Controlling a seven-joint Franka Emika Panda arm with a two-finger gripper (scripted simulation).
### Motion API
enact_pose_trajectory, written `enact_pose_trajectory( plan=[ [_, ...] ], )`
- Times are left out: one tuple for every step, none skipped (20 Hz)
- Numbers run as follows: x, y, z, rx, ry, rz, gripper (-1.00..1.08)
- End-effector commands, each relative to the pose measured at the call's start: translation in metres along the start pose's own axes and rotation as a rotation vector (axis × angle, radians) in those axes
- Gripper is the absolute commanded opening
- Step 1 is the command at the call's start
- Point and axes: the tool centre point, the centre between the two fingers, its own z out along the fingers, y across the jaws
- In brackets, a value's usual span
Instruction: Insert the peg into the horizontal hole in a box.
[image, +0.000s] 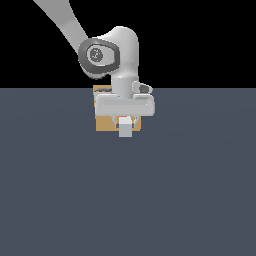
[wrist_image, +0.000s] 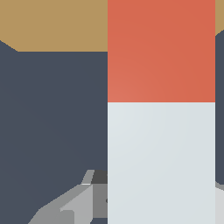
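My gripper (image: 125, 121) is shut on the peg (image: 125, 129) and holds it level in front of the tan box (image: 103, 123). The peg's pale grey-white end faces the exterior camera, and a sliver of its red-orange part shows between the fingers. In the wrist view the peg (wrist_image: 161, 131) fills much of the picture, with its red-orange end (wrist_image: 161, 50) reaching over the box (wrist_image: 52, 24). Grey fingers show on both sides of the pale part. The hole is hidden behind the hand and the peg in both views.
The box stands on a dark grey-blue floor (image: 125, 200) near its far edge, with black background behind. The arm's wrist and links (image: 107, 52) rise above the box toward the exterior view's left.
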Motion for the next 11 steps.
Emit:
enact_pose_trajectory(
  plan=[
    [0.024, 0.001, -0.002, -0.005, 0.001, -0.002, -1.0],
    [0.032, 0.001, -0.003, -0.005, 0.001, -0.002, -1.0],
    [0.039, 0.001, -0.003, -0.006, 0.002, -0.002, -1.0],
    [0.045, 0.001, -0.003, -0.006, 0.002, -0.002, -1.0],
    [0.05, 0.001, -0.003, -0.006, 0.002, -0.002, -1.0],
    [0.055, 0.001, -0.003, -0.006, 0.002, -0.002, -1.0],
    [0.059, 0.002, -0.003, -0.006, 0.002, -0.002, -1.0],
    [0.062, 0.002, -0.003, -0.006, 0.002, -0.002, -1.0],
    [0.064, 0.002, -0.003, -0.006, 0.002, -0.002, -1.0],
    [0.065, 0.002, -0.004, -0.007, 0.002, -0.002, -1.0],
    [0.065, 0.003, -0.004, -0.007, 0.002, -0.002, -1.0]
  ],
)
